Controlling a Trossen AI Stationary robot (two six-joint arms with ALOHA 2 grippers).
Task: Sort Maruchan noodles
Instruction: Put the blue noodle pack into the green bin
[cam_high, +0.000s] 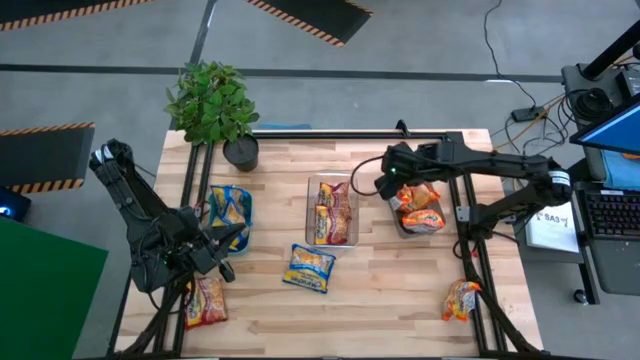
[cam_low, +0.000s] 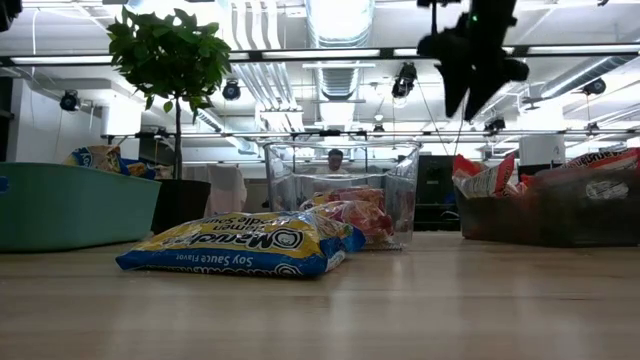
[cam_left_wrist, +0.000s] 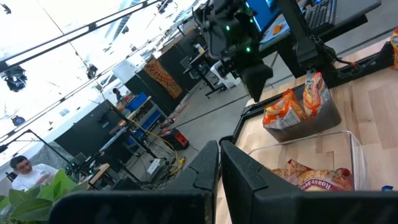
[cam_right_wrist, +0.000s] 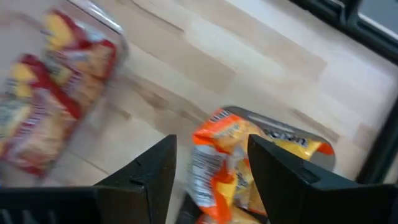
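Observation:
Maruchan noodles lie sorted in part. Blue-edged packets fill the teal bin, maroon-edged ones the clear bin, orange ones the grey bin. Loose on the table lie flat a blue-edged packet, a maroon-edged packet and an orange packet. My right gripper hangs open, high above the grey bin's orange packets, pointing steeply down with nothing between its fingers. My left gripper is shut and level beside the teal bin's near end, holding nothing.
A potted plant stands at the table's far left corner. Black frame rails run along both sides of the table. Bare wood lies along the near edge between the loose packets. A desk with a keyboard and screens stands to the right, off the table.

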